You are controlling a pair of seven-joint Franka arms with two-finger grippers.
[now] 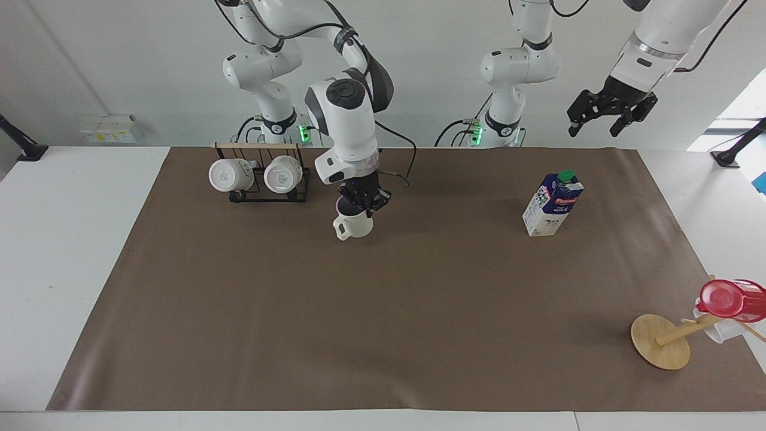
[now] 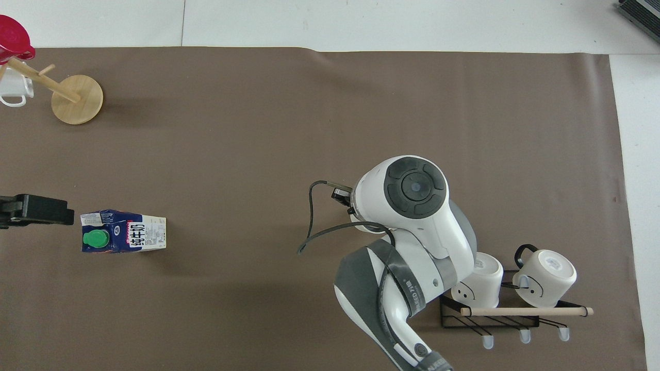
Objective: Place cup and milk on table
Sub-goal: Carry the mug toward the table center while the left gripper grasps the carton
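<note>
Above the tabletop [image 1: 383, 335], the right end effector [image 1: 362, 203] grips the cup [image 1: 353, 226]. The left end effector [image 1: 611, 117] hangs open above the milk [image 1: 552, 203].

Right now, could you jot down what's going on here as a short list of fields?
Right gripper: shut on the cup, holding it by the rim, over the brown sheet
Left gripper: open, raised, empty
Milk: upright on the table, toward the left arm's end
Rack: two white mugs upside down on it

Glossy ceramic cup [image 1: 353, 226], printed card milk [image 1: 552, 205], matte brown table [image 1: 383, 311].
</note>
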